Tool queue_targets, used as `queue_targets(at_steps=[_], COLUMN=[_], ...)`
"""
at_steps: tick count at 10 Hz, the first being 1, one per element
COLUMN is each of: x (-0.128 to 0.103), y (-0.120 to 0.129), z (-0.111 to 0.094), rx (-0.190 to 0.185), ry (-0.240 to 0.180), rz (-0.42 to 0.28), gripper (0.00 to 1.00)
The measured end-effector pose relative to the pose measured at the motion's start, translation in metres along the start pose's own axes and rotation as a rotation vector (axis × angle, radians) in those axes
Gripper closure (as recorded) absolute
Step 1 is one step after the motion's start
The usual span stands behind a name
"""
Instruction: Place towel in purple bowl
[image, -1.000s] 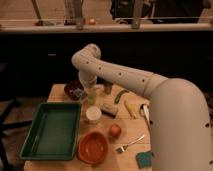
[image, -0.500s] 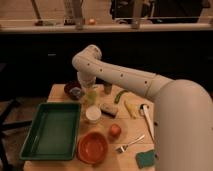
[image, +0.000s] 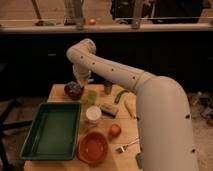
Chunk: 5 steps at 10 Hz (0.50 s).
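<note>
The purple bowl (image: 73, 90) sits at the far left corner of the wooden table (image: 60, 91); something dark lies inside it. My white arm reaches from the lower right up over the table and bends down at the back. My gripper (image: 81, 81) hangs just above the bowl's right rim. A pale shape at the gripper may be the towel, but I cannot tell it from the wrist. I see a teal cloth, maybe a towel, at the front right edge of the table.
A green tray (image: 51, 131) fills the left front. An orange bowl (image: 93, 148), a white cup (image: 93, 114), a green cup (image: 92, 96), a red apple (image: 115, 130), a fork (image: 126, 146), a banana (image: 129, 108) and a can (image: 107, 88) crowd the table's right half.
My gripper has shifted left, from over the green cup to just above the purple bowl's right rim.
</note>
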Motion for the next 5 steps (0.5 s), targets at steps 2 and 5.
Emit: queue_targets(at_steps=[2,5], x=[0.011,0.016], y=[-0.008,-0.013], z=[0.016,0.035], rx=[0.014,0.018], ry=[-0.04,-0.119], rz=[0.018,0.045], gripper=[1.0,1.0])
